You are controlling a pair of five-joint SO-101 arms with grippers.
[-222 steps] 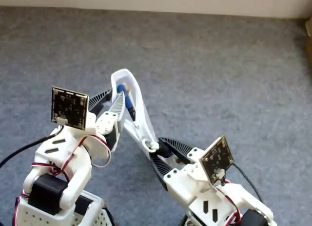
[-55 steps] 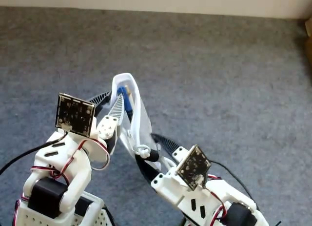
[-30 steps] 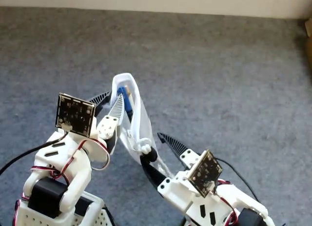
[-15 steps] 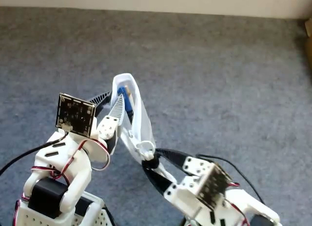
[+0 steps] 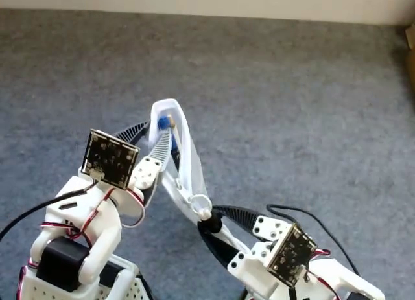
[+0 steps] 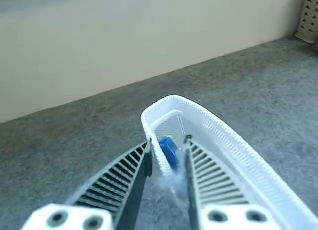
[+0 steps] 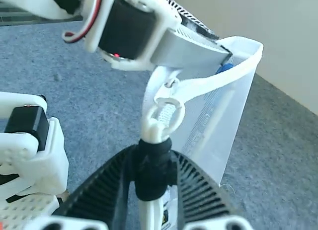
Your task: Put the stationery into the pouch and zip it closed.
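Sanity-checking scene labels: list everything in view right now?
pouch: 1, white mesh, held up off the floor between both grippers, top open
blue stationery item: 1, blue, inside the pouch at the left gripper's end
zipper pull: 1, black tab with white ring, at the pouch's near end
carpet: grey, under everything
wall: cream, beyond the carpet
left gripper: 1, black ribbed fingers, shut on the pouch's rim
right gripper: 1, black ribbed fingers, shut on the zipper pull
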